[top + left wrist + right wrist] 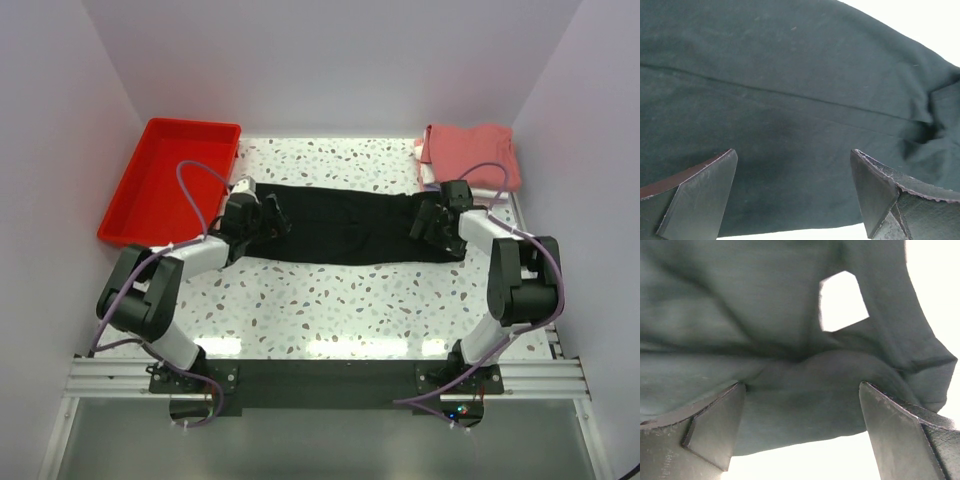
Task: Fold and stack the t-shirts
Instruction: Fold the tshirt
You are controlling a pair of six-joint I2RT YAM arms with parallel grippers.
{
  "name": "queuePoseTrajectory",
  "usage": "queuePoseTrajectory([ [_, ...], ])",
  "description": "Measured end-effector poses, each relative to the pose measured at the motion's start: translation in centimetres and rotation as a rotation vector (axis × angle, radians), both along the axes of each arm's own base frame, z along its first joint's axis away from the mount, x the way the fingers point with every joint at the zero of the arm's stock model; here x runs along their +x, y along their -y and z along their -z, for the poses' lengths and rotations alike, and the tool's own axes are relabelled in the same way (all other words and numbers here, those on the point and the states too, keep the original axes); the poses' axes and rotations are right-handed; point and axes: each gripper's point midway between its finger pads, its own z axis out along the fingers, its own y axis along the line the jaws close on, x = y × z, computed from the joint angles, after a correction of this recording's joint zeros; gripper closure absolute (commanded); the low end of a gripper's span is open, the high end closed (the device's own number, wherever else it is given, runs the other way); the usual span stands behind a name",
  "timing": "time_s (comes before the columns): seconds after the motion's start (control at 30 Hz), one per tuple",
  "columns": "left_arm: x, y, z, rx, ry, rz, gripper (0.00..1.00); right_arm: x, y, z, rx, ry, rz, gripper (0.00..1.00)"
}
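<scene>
From above, the black t-shirt (345, 228) lies spread as a long folded band across the speckled table (330, 300). The left gripper (268, 215) sits over the shirt's left end and the right gripper (428, 220) over its right end, each low against the cloth. A red tray (165, 190) stands off the shirt's left end, toward the far wall. Off the shirt's right end, also toward the far wall, rests a pile of folded shirts (470, 150) – salmon-red on top, with a paler edge showing underneath.

In the left wrist view, dark cloth fills nearly the whole picture, with a seam (790, 95) running across it. The two fingers (700, 195) stand wide apart at the bottom corners, with flat fabric in the gap between them. Nothing is pinched; the hand is fully spread and empty.

In the right wrist view, the shirt is more rumpled here, with soft folds and a small opening (842, 300) through which the bright table shows. The fingers (715, 435) are likewise spread to their full width – cloth lies between them, but neither pad clamps it, so this gripper holds nothing.
</scene>
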Motion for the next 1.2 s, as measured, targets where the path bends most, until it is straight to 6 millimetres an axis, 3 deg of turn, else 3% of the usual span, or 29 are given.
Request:
queuePoseTrajectory([
  [0.07,0.0,-0.3,0.9,0.003,-0.022,-0.005,0.0,-0.8,1.0,1.2,0.001,-0.036,0.033,0.01],
  [0.3,-0.5,-3.8,2.9,0.008,-0.059,-0.087,0.0,-1.7,3.4,1.1,0.023,-0.017,0.128,0.01],
  [0.67,-1.5,-4.0,2.9,-0.016,-0.046,-0.096,0.0,-3.2,4.0,0.9,0.015,-0.022,0.163,0.01],
  [0.87,-5.7,-4.9,3.0,-0.022,-0.073,-0.088,0.03,-4.1,4.4,-0.7,0.006,-0.009,0.152,0.01],
  [1.07,-13.7,-5.0,2.8,-0.031,-0.167,-0.058,0.06,-2.9,4.2,-5.1,0.015,0.104,0.127,0.01],
  [1.13,-16.1,-4.3,1.5,-0.045,-0.164,-0.02,0.05,-2.2,3.6,-6.6,0.045,0.155,0.105,0.01],
  [1.2,-16.8,-4.0,-0.4,-0.073,-0.111,-0.007,0.0,-1.9,2.8,-7.8,0.082,0.196,0.079,0.01],
])
